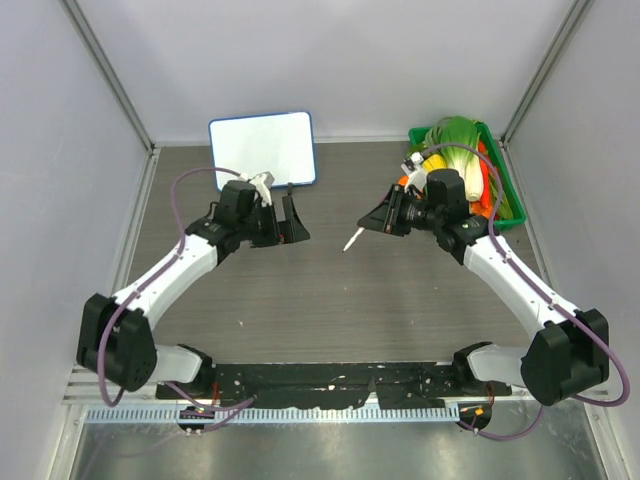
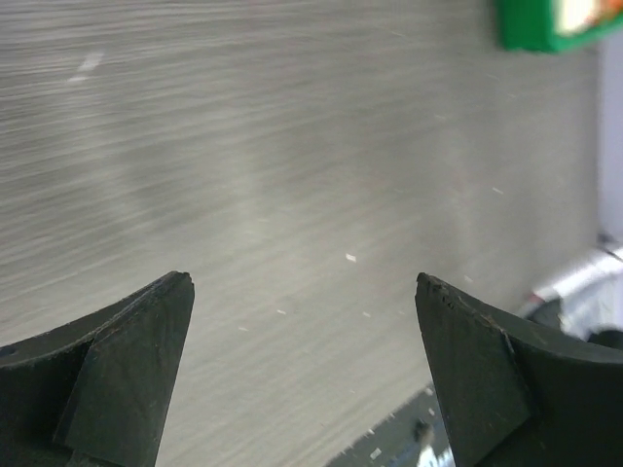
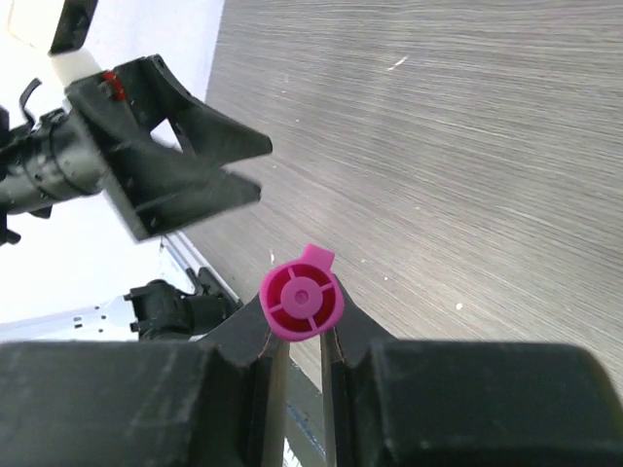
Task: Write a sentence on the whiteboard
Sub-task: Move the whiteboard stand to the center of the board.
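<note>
Whiteboard (image 1: 262,150) sits blank at the table's far edge, up and left of my right gripper (image 1: 374,222), which pinches the pink-ended marker (image 1: 353,238), tip pointing left over mid-table. My left gripper (image 2: 304,287) is nearer the board, jaws spread and empty.

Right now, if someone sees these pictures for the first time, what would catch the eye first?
First, the pink-ended marker pinched in the right end effector above the middle of the table. Next, the green basket of vegetables in the far right corner, then the whiteboard, with no writing visible, at the far edge, left of centre.
</note>
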### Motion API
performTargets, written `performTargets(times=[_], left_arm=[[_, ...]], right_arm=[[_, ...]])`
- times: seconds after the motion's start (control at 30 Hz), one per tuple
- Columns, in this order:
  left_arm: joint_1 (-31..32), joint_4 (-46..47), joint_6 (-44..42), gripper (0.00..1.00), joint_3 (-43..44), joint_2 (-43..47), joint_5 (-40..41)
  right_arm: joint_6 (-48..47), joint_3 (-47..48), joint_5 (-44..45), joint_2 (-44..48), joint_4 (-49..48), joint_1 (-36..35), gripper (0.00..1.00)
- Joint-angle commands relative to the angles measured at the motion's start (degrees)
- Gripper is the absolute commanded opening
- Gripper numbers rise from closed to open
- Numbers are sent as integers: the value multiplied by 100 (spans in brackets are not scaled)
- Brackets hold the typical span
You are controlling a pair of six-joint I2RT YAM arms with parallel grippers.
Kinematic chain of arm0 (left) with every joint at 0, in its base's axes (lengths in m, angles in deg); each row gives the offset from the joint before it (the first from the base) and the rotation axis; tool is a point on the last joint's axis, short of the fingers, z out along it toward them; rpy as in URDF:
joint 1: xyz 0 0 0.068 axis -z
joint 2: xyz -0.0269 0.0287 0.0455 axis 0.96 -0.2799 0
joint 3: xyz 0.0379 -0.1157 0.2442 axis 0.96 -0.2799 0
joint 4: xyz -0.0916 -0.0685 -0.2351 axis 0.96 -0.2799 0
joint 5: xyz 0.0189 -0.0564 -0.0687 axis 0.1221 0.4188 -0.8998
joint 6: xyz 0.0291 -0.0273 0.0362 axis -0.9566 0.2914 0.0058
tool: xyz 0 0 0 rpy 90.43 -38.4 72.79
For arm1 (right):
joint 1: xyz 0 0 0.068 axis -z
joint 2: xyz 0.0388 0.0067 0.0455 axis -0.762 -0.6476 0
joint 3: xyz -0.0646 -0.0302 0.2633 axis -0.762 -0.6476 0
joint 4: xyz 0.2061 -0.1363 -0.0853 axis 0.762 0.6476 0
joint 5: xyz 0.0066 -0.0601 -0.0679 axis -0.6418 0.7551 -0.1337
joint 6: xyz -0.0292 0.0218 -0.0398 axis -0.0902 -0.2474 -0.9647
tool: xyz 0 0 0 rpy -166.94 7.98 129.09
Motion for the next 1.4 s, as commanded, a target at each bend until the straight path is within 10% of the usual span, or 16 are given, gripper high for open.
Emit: performTargets(times=[0.0, 0.43, 1.03, 1.37], left_arm=[[-330, -383, -198, 100, 585, -755, 1210], [-840, -1878, -1245, 100, 3038, -3348, 3154], [-1763, -1756, -1666, 94, 4357, -4931, 2917], [-1772, -1913, -1869, 72, 5279, -5766, 3163]], right_arm=[[-271, -6, 223, 135, 119, 122, 1], [-500, -112, 293, -199, 216, 201, 1], [-606, -182, 240, -419, 93, 245, 1], [-606, -279, 267, -489, 23, 289, 1]])
